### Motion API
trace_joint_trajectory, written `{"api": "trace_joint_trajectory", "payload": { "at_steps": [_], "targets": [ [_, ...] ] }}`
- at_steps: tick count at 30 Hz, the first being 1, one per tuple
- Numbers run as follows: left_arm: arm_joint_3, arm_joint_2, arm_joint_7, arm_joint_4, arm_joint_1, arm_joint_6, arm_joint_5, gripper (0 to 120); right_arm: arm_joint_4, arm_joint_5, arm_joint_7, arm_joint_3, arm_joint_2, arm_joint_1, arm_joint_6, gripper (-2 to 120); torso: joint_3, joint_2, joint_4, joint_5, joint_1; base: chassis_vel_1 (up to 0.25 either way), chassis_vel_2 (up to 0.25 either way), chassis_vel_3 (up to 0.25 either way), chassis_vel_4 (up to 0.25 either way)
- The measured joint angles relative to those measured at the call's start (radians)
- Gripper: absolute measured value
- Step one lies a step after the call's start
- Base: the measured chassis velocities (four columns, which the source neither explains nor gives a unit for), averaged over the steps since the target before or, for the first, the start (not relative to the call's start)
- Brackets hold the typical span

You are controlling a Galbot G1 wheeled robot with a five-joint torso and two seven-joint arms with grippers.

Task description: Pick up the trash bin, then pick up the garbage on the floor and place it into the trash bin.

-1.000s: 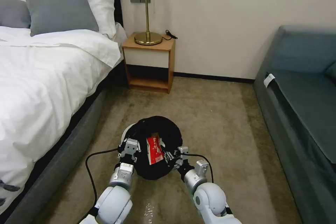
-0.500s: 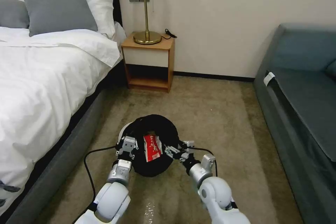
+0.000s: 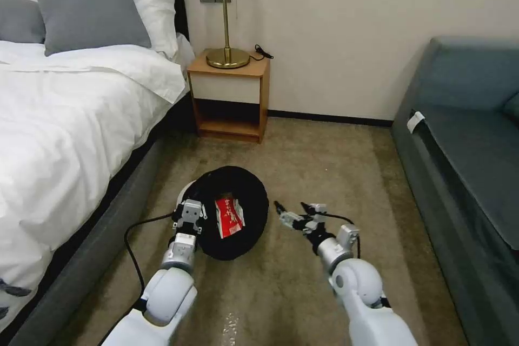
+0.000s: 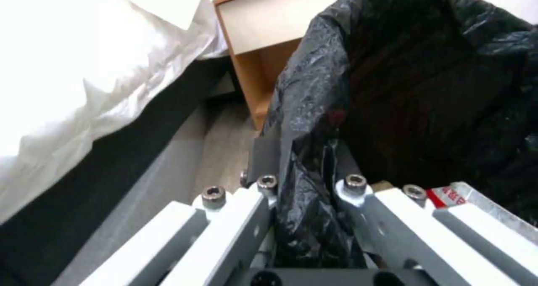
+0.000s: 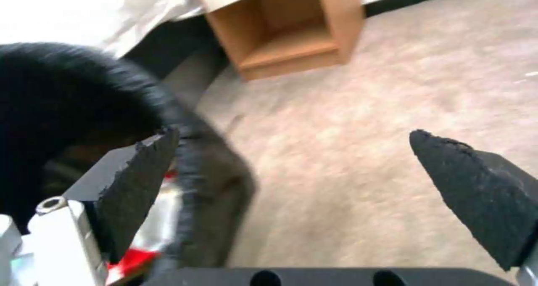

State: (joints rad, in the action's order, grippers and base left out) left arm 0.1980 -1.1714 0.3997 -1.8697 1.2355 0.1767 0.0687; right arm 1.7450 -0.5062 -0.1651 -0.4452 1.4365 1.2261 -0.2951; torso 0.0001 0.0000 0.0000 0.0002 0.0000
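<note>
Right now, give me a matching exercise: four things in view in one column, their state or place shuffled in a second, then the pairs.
1. left pincer
2. right pincer
3. red-white crushed packet
4. brass table lamp

a. open above the beige carpet
b. on the wooden nightstand
c. clamped on the rim of the round white bin with its crinkly black bag
d. lying inside the bin

Pairs: 1-c, 2-a, 3-d, 4-b

Left claw (image 3: 189, 211), lower centre-left of the head view, is clamped tight; right claw (image 3: 294, 212), lower centre-right, hangs with fingers spread.
</note>
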Motion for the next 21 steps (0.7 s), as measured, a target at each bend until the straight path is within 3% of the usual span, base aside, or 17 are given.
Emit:
{"api": "trace_joint_trajectory", "payload": {
  "at_steps": [16, 19, 20, 21],
  "targets": [
    [0.015, -0.043, 0.026, 0.051, -0.063, 0.005, 0.18, 4, -0.08, -0.016, 0.027, -0.155, -0.044, -0.029, 0.004, 100, 0.0, 0.0, 0.0, -0.0001, 0.0, 0.0, 0.0, 0.0, 0.0],
    [0.021, -0.08, 0.04, 0.068, -0.091, -0.002, 0.329, 4, -0.112, -0.005, 0.039, -0.19, -0.048, -0.022, 0.006, 100, 0.0, 0.0, 0.0, 0.0, 0.0, 0.0, 0.0, 0.0, 0.0],
    [0.021, -0.08, 0.04, 0.068, -0.091, -0.002, 0.329, 4, -0.112, -0.005, 0.039, -0.19, -0.048, -0.022, 0.006, 100, 0.0, 0.0, 0.0, 0.0, 0.0, 0.0, 0.0, 0.0, 0.0],
    [0.027, -0.109, 0.052, 0.069, -0.108, -0.007, 0.456, 4, -0.123, 0.005, 0.046, -0.205, -0.048, -0.018, 0.006, 100, 0.0, 0.0, -0.0001, 0.0, 0.0, 0.0, 0.0, 0.0, 0.0]
  ]
}}
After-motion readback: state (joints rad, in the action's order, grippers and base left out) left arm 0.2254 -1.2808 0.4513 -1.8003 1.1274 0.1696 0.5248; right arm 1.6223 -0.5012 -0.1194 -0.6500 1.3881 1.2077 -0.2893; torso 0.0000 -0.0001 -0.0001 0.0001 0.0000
